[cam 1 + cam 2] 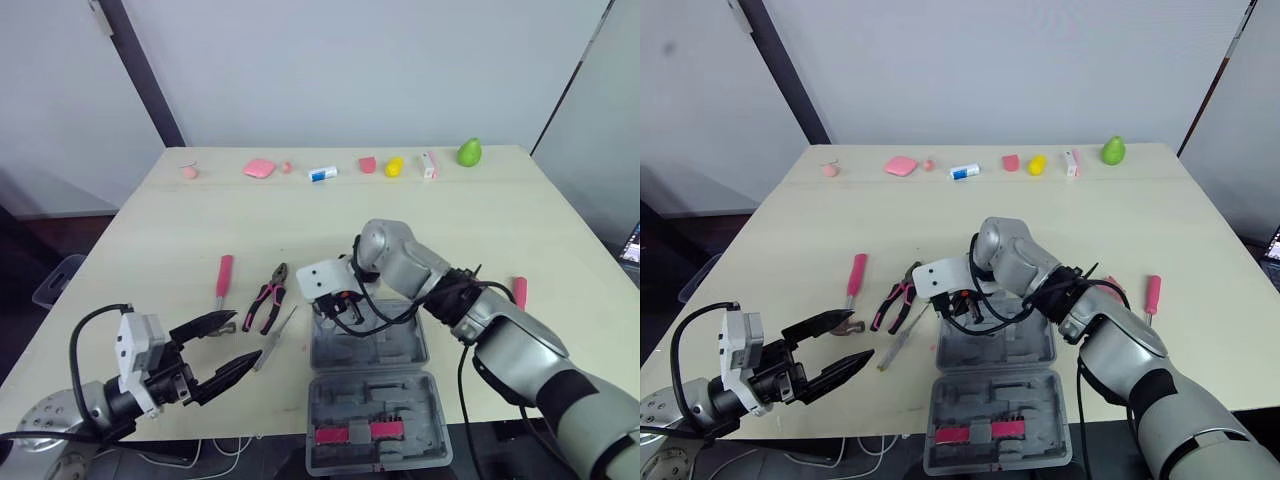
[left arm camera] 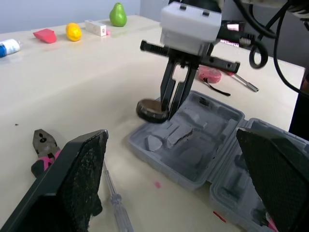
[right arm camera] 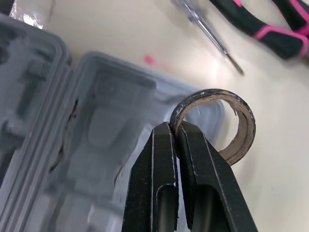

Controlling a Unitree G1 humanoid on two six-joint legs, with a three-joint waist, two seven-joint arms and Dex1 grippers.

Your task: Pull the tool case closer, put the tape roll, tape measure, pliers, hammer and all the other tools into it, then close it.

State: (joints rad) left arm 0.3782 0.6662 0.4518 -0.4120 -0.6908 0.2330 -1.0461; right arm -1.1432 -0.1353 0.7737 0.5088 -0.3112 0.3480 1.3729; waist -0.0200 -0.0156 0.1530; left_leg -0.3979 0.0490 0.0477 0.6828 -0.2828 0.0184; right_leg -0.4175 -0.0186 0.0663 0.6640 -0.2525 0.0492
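The grey tool case lies open at the table's front, with a pink bit strip in its near half. My right gripper is shut on the black tape roll, pinching its wall. It holds the tape roll at the case's far left corner. My left gripper hangs open at the front left with nothing between its fingers. Pink-and-black pliers, a clear-handled screwdriver and a pink-handled hammer lie left of the case. A pink tool lies to its right.
A row of small items lines the far edge: a green pear, a yellow lemon, a white-and-blue tube and a pink block. A pink object with a black strap lies beyond the case. The case overhangs the table's front edge.
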